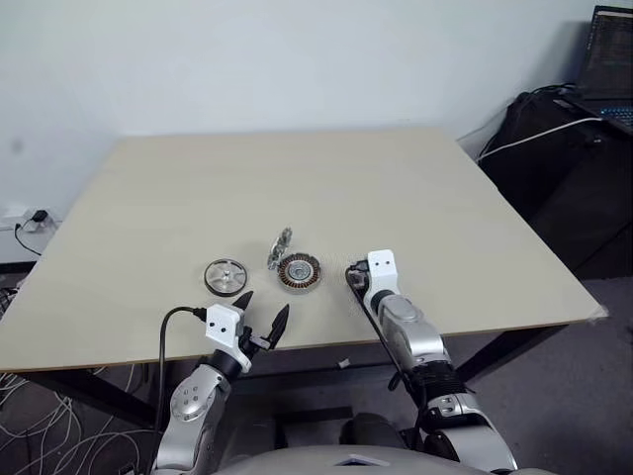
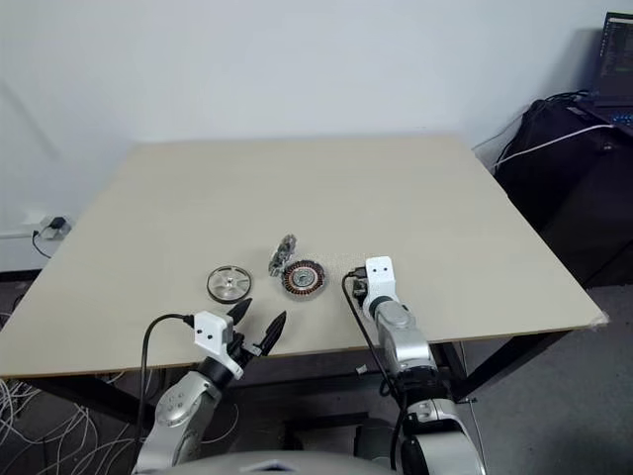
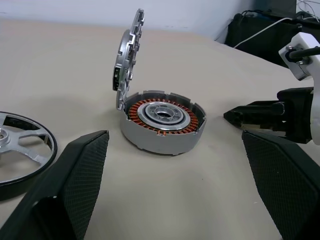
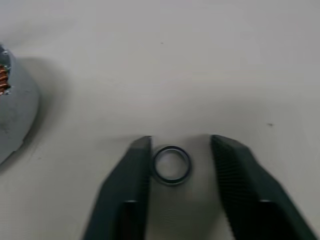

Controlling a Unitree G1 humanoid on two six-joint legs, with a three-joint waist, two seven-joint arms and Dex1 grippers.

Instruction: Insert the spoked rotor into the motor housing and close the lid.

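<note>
Head view: spoked rotor [image 1: 226, 276] and motor housing [image 1: 299, 272] lie near the table's [image 1: 475, 247] front edge, left gripper [image 1: 261, 318] released. Right wrist view: right gripper [image 4: 181, 150] straddles a washer ring [image 4: 171, 164], not yet clenched; close gently, squarely

**Inspector:** State the surface [image 1: 415, 188].

**Assistant:** Pale wood-toned top, standing against a white wall.

**Inspector:** Items resting on it?

**Assistant:** The spoked rotor [image 1: 226, 276] lies flat near the front edge. To its right, apart from it, sits the motor housing [image 1: 299, 272], copper winding ring facing up. The lid [image 1: 280, 247] stands tilted on edge at the housing's rear left rim, touching it.

**Inspector:** Anything further?

**Assistant:** A small loose ring [image 4: 171, 164] lies flat on the surface to the right of the housing, well apart from it.
</note>
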